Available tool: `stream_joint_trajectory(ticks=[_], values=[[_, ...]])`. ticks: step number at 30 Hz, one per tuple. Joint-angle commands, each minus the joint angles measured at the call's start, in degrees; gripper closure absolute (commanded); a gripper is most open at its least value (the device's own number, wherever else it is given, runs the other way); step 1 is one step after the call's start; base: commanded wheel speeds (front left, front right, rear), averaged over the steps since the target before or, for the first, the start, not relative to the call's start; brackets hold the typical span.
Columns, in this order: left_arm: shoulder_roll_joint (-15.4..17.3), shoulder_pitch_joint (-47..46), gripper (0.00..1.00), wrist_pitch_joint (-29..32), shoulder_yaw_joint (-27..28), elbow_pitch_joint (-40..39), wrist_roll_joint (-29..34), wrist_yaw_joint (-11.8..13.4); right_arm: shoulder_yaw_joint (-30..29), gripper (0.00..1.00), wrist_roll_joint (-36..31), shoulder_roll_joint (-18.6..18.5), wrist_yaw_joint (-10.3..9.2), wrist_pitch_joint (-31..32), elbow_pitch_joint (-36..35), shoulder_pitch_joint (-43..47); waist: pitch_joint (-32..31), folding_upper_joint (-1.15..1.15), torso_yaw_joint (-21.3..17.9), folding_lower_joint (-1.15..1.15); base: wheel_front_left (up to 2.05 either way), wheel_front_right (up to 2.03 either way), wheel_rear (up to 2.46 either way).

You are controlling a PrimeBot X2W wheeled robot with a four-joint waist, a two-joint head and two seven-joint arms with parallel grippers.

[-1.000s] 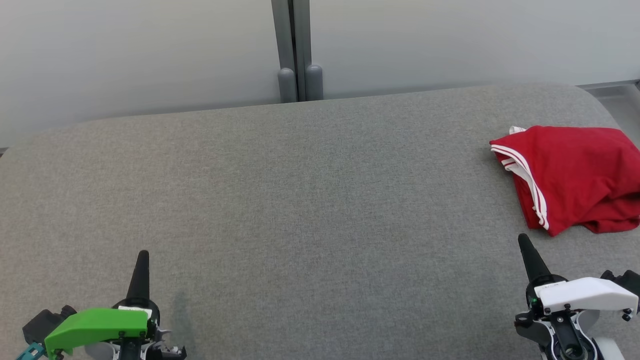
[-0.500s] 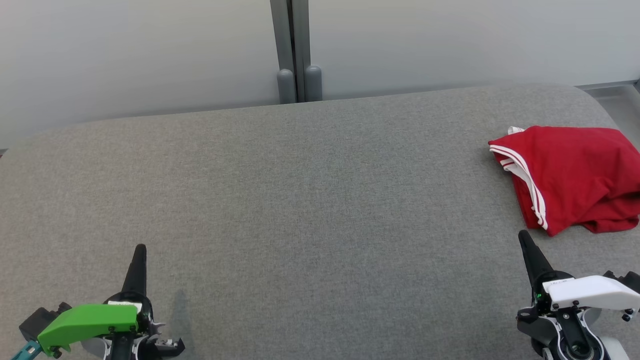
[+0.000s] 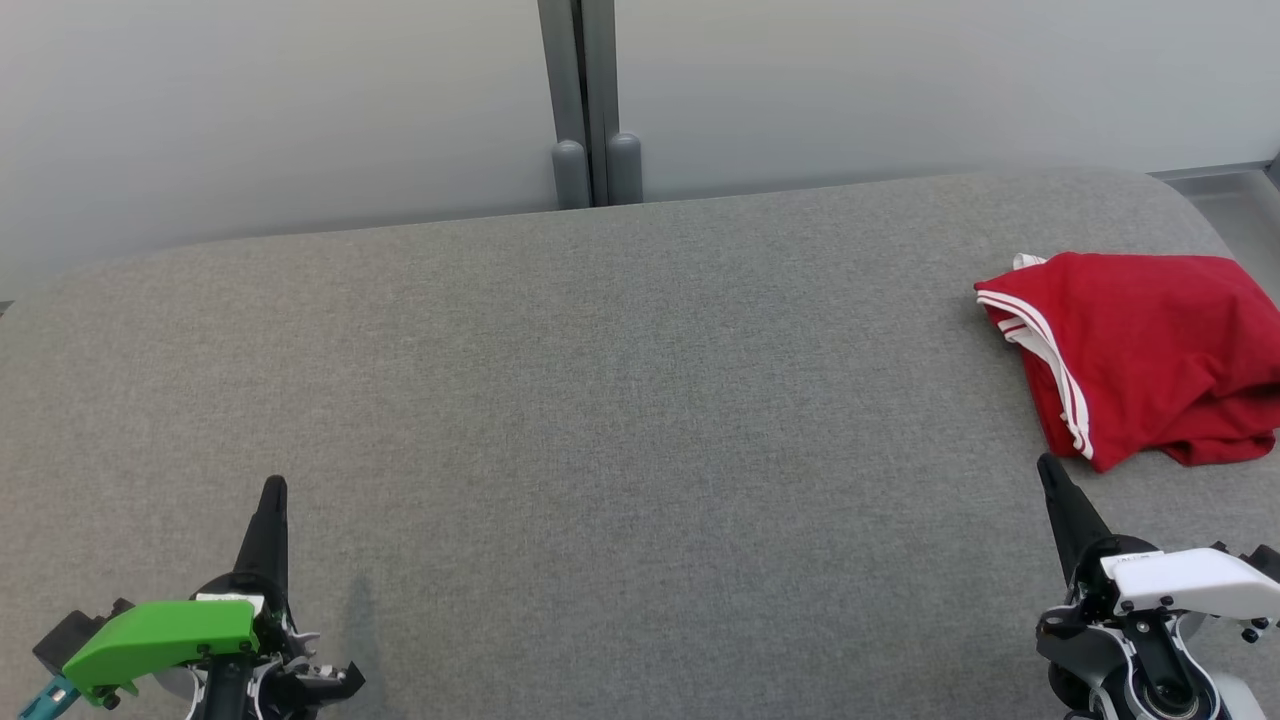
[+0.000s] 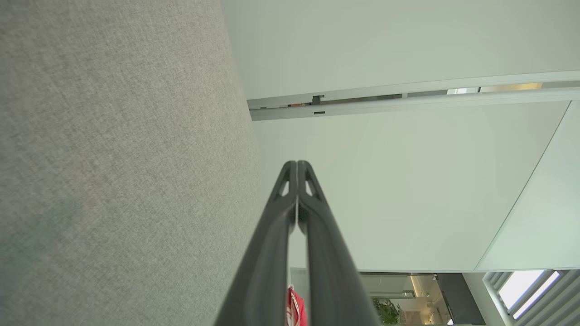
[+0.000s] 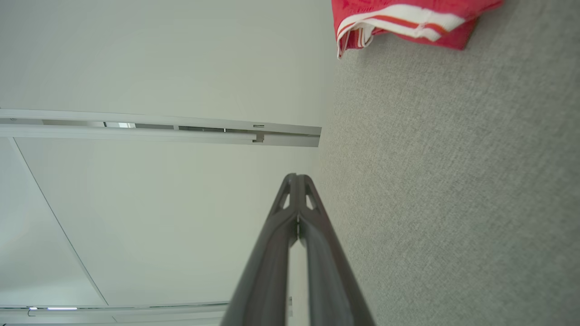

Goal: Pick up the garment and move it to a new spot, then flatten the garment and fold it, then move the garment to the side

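Observation:
The garment, red with white stripes along one edge, lies loosely folded at the right end of the grey fabric table; its right part runs past the head view's edge. My right gripper is shut with nothing in it, its tip just in front of the garment's near corner and apart from it. In the right wrist view the garment sits at the top, beyond the shut right gripper. My left gripper is shut and empty at the lower left, far from the garment. The left wrist view shows the left gripper pressed together, a red sliver of garment behind it.
A pale wall with a grey vertical post stands behind the table's far edge. The table's corners are rounded, and its right edge is close to the garment. Wide bare fabric stretches between the two grippers.
Both grippers have moved slightly away from the lower edge of the head view, staying shut. The garment lies as it did; the small overall shift comes from the camera.

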Motion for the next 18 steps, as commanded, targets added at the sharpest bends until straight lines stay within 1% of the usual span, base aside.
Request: stream_joint_trajectory(ticks=[1,12,18], values=[[0.4,-1.2,1.0,0.3,0.3,-0.3,-0.9,-0.2,-0.2,1.0,1.3,-0.3,-0.05,0.4,-0.4,-0.6,0.0,0.0,0.0,0.0,0.0,0.0,0.0],[0.3,-1.7,1.0,1.5,1.0,-0.2,-4.5,-0.3,-0.5,1.0,5.5,-0.4,-0.06,1.4,-0.7,-0.6,-0.1,0.0,-0.1,0.0,0.0,0.0,0.0],[0.3,-1.5,1.0,1.6,1.0,-0.2,-4.4,-0.3,-0.5,1.0,5.4,-0.4,-0.05,1.4,-0.7,-0.6,-0.1,0.0,-0.1,0.0,0.0,0.0,0.0]])
